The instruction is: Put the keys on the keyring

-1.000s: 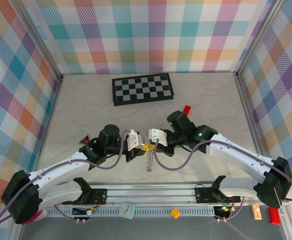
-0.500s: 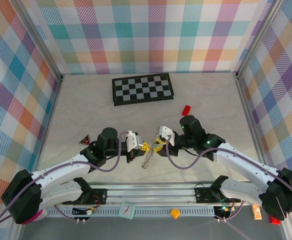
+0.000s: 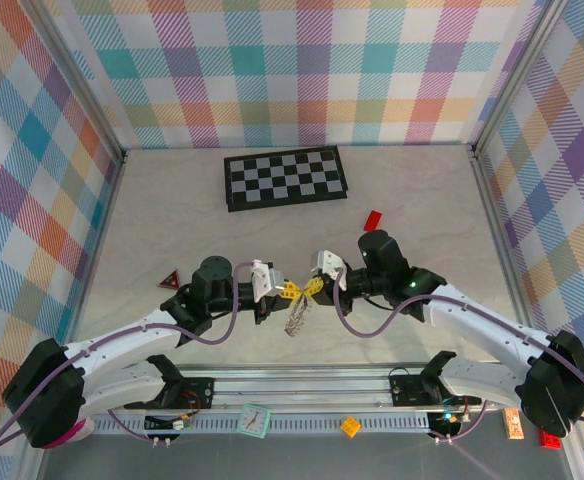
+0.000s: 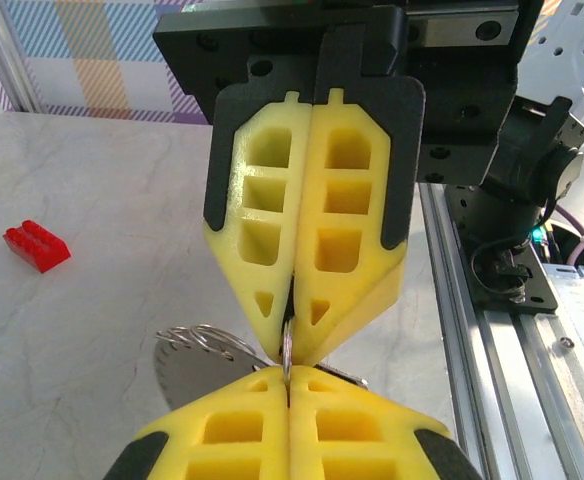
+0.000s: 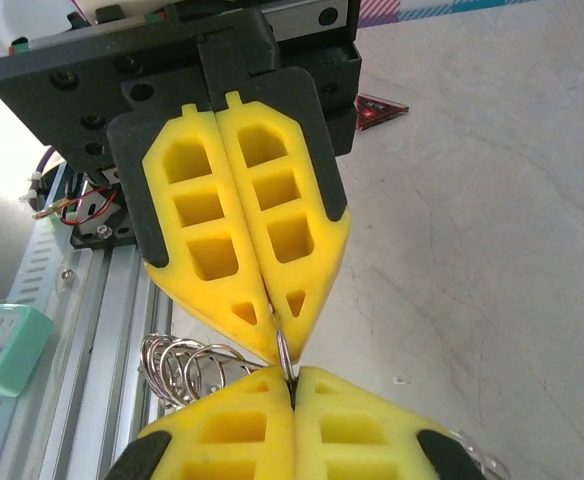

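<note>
The keyring (image 3: pixel 298 320) hangs between my two grippers well above the table. It is a flat grey disc (image 4: pixel 187 378) with a fringe of wire loops (image 5: pixel 187 365). My left gripper (image 3: pixel 286 292) and right gripper (image 3: pixel 312 290) meet tip to tip. Both are shut on one thin wire loop (image 4: pixel 287 350) of the keyring. In the left wrist view my own left gripper (image 4: pixel 288 375) is at the bottom and the right gripper (image 4: pixel 294 345) points down at it. The right wrist view shows the right gripper (image 5: pixel 292 375) below the left gripper (image 5: pixel 280 345). The keys are hidden.
A black-and-white chequered board (image 3: pixel 285 177) lies at the back. A small red block (image 3: pixel 373 220) sits right of centre and a red triangle (image 3: pixel 170 280) lies at the left. The aluminium rail (image 3: pixel 302 385) with both arm bases runs along the front, with a green clock (image 3: pixel 256 420) below it.
The right gripper let go, drew back to the right with its jaws open, then came in again and shut on the loop. The keyring swung to a slight tilt. The left gripper stayed shut.
</note>
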Controlling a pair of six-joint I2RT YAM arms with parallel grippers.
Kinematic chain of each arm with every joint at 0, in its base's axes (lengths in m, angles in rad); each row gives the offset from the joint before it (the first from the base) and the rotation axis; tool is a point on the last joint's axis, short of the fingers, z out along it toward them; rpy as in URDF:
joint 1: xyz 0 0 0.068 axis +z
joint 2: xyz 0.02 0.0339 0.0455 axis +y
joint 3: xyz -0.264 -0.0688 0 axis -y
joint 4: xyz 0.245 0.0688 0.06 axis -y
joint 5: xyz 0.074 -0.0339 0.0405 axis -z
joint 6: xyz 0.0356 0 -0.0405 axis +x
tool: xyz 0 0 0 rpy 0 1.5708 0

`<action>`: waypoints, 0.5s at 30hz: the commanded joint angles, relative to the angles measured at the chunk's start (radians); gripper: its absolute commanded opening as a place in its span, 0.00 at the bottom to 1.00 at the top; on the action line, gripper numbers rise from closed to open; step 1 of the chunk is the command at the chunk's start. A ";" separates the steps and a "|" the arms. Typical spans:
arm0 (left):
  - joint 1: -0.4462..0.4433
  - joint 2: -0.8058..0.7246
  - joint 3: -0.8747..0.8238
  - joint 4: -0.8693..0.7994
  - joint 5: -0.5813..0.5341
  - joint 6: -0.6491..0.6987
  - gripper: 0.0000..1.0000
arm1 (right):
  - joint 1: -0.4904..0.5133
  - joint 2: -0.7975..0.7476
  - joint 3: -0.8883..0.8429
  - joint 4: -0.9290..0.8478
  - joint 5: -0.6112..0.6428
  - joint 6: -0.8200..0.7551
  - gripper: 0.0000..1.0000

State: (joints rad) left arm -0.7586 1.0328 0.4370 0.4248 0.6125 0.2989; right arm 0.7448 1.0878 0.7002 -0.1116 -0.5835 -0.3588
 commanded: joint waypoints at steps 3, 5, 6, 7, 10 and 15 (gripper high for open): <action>-0.001 -0.018 0.035 -0.056 -0.017 0.030 0.23 | 0.001 -0.003 0.073 -0.123 -0.006 -0.093 0.00; -0.001 -0.020 0.067 -0.145 -0.023 0.070 0.24 | 0.009 0.012 0.121 -0.229 0.033 -0.153 0.00; -0.002 -0.018 0.085 -0.180 -0.025 0.089 0.24 | 0.017 0.024 0.147 -0.283 0.060 -0.184 0.00; -0.001 -0.015 0.100 -0.214 -0.025 0.102 0.23 | 0.026 0.036 0.172 -0.329 0.084 -0.213 0.00; -0.001 -0.003 0.134 -0.276 -0.026 0.131 0.23 | 0.049 0.067 0.227 -0.410 0.139 -0.265 0.00; -0.001 0.020 0.164 -0.310 -0.014 0.148 0.22 | 0.080 0.095 0.276 -0.454 0.168 -0.299 0.00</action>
State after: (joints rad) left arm -0.7586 1.0397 0.5701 0.1696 0.5858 0.4114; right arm 0.8089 1.1725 0.9340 -0.4942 -0.4301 -0.5930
